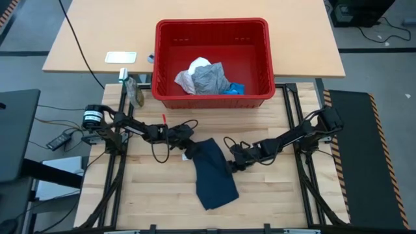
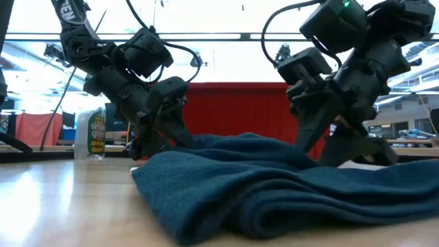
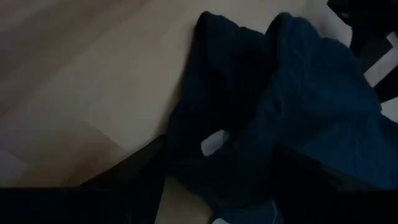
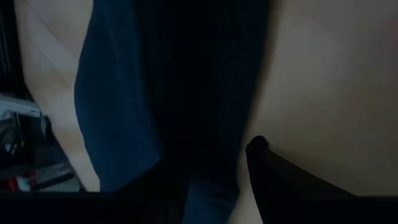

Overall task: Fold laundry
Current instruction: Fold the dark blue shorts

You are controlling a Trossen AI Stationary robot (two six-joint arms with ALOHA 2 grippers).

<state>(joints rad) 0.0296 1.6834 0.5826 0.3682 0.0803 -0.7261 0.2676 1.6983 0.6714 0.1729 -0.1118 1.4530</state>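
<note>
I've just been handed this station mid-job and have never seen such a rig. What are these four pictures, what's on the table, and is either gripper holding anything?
You are looking at two dark robot arms working at a wooden table. One picture looks straight down from above, one looks level across the table top, and the other two come from cameras on each arm's wrist.

A dark navy cloth lies rumpled in the middle of the table. The left gripper is at its far left corner, with its fingers part open and not yet gripping the cloth. The right gripper is down at the cloth's right edge; whether it has a grip yet cannot be seen.

Behind them stands a red basket with a grey cloth and a white crinkly cloth inside, plus something small and blue that is hard to identify.
</note>
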